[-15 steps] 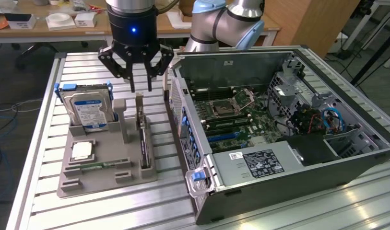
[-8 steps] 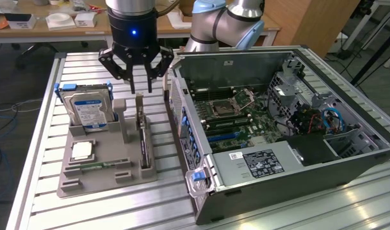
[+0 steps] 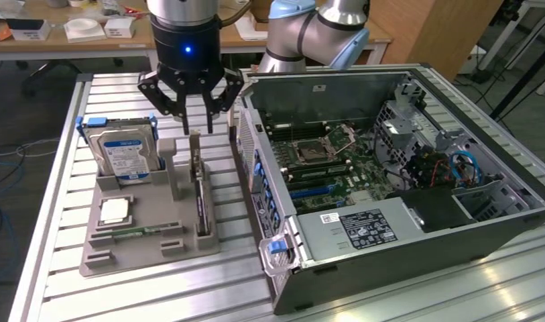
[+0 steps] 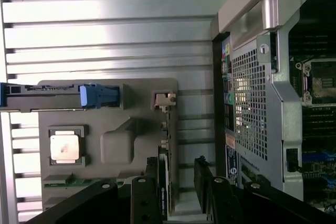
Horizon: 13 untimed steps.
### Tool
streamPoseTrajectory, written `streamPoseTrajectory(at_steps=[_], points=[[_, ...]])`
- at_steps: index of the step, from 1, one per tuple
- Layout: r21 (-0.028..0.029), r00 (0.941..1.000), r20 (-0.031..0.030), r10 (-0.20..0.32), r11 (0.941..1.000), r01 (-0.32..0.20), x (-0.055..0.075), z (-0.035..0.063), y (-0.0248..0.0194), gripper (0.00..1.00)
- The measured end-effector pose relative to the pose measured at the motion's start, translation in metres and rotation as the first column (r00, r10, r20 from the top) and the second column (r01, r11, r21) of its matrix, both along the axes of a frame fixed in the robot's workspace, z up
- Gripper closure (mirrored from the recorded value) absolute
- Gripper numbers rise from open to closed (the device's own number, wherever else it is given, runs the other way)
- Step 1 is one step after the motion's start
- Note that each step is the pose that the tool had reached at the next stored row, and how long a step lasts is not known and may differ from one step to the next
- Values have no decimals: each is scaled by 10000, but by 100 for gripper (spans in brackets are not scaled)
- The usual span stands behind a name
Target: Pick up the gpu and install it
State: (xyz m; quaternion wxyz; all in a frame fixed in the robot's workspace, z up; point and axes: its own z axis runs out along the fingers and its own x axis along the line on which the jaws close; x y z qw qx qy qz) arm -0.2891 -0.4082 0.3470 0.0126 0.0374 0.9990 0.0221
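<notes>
The gpu (image 3: 200, 191) is a thin dark card standing on edge in a slot of the grey holder (image 3: 151, 251), its metal bracket end toward the arm. My gripper (image 3: 197, 126) hangs open just above that bracket end, with one finger on each side of the card's line and nothing between them. In the wrist view the gpu (image 4: 167, 148) appears edge-on, with its bracket tab (image 4: 164, 99) at the far end. The black fingers (image 4: 149, 195) of my gripper (image 4: 178, 192) hang above the card without touching it.
The holder also carries a silver hard drive with blue rails (image 3: 120, 153), a processor chip (image 3: 116, 211) and a memory stick (image 3: 140, 233). The open computer case (image 3: 389, 181) lies close on the exterior view's right of the holder, motherboard (image 3: 330, 168) exposed. Everything rests on a slatted metal table (image 3: 57, 201).
</notes>
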Motion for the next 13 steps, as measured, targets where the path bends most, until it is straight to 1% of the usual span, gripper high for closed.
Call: streamPoseTrajectory(at_steps=[3,8,13], points=[[1,10000,0,0,10000,0,0,-6,-35,59],[0,10000,0,0,10000,0,0,-16,-81,59],[0,10000,0,-1,10000,1,0,-17,-88,59]])
